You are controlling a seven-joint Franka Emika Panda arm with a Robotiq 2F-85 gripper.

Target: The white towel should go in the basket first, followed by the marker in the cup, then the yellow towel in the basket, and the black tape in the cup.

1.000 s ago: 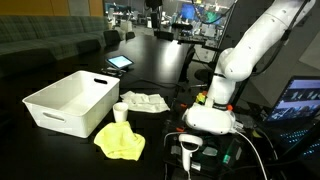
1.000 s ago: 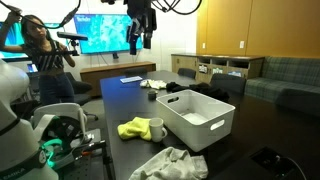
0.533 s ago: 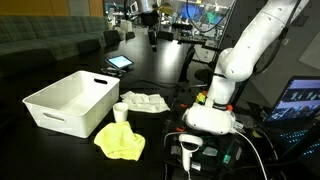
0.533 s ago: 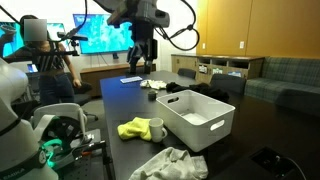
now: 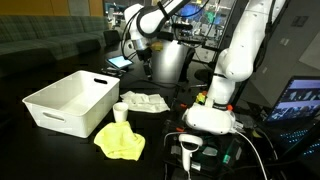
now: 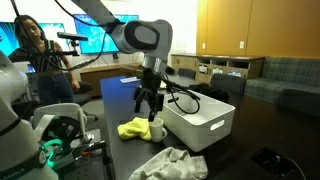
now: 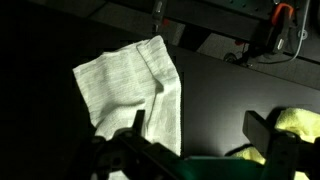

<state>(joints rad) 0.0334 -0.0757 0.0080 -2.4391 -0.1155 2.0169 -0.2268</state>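
The white towel (image 5: 145,102) lies crumpled on the dark table beside the small white cup (image 5: 121,111). The yellow towel (image 5: 120,142) lies in front of the cup. The white basket (image 5: 40,108) stands to the side, with nothing visible in it. My gripper (image 5: 148,76) hangs open and empty above the white towel. In the wrist view the gripper (image 7: 200,130) is open over bare table, with the white towel (image 7: 130,85) at one finger and the yellow towel (image 7: 296,124) at the other. I cannot make out the marker or the black tape.
The robot's base (image 5: 212,116) stands beside the towels. A tablet (image 5: 119,62) lies farther back on the table. In an exterior view the basket (image 6: 222,122), cup (image 6: 156,128) and both towels show, with a person (image 6: 30,50) and screens behind.
The arm has come almost straight down from high above the same spot, and the open gripper now hangs low over the white towel.
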